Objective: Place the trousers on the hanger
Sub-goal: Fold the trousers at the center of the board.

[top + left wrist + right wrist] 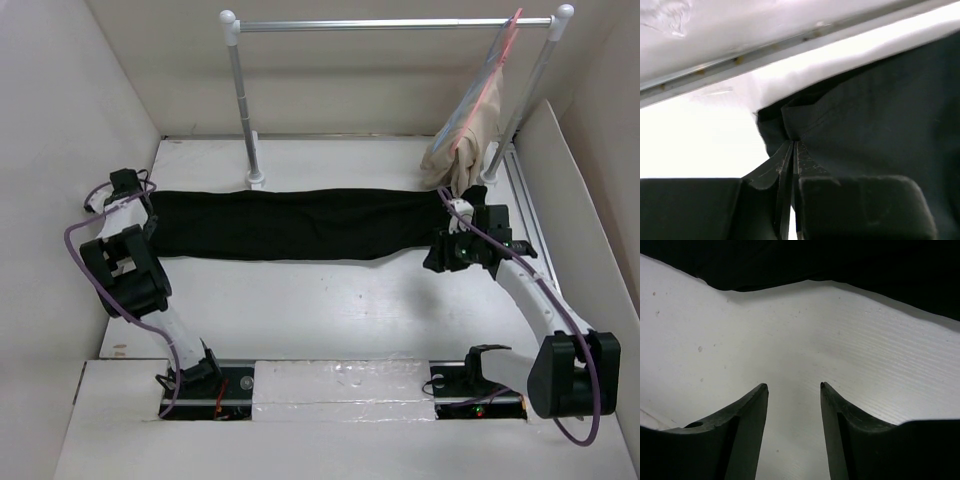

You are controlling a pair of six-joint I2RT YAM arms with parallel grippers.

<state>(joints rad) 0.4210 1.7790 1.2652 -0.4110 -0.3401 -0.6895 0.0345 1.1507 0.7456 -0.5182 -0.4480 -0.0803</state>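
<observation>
L gripper [792, 143], closest in its wrist cam, pinches trousers' [300, 225] matte black hem. R gripper [793, 386] jaws apart, empty, over ribbed white table [790, 340]. Only top cam shows trousers laid flat, full length.

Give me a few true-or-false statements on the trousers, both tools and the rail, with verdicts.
1. The trousers lie spread flat across the table. True.
2. The left tool is open over bare table. False: it is shut on the trousers' edge.
3. The right tool grips the trousers. False: it is open, with only table showing in its gap.
4. A beige garment hangs from the rail. True.
</observation>
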